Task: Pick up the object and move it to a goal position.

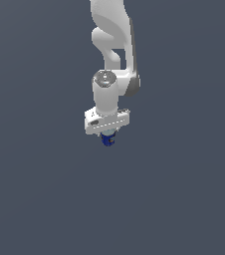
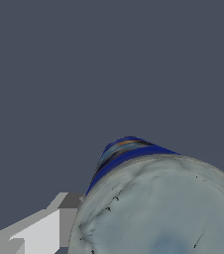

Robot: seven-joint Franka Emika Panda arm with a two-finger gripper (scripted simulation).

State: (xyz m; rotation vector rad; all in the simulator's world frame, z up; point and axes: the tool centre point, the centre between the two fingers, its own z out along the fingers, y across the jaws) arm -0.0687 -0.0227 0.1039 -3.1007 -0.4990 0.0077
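Note:
The object (image 1: 107,139) is a tiny dark-blue stubby thing with a paler top. In the exterior view it hangs just under the white gripper (image 1: 107,137), at mid height. The fingers are mostly hidden behind the hand and the object, and they look closed on it. In the wrist view the object (image 2: 158,203) fills the near field: a whitish-blue rounded top with a dark-blue band beyond it. One grey-white finger (image 2: 44,230) shows pressed beside it. The other finger is out of view.
The white arm (image 1: 113,45) reaches down from the top of the exterior view. Around it is only a plain dark grey-blue background. No goal marker shows in either view.

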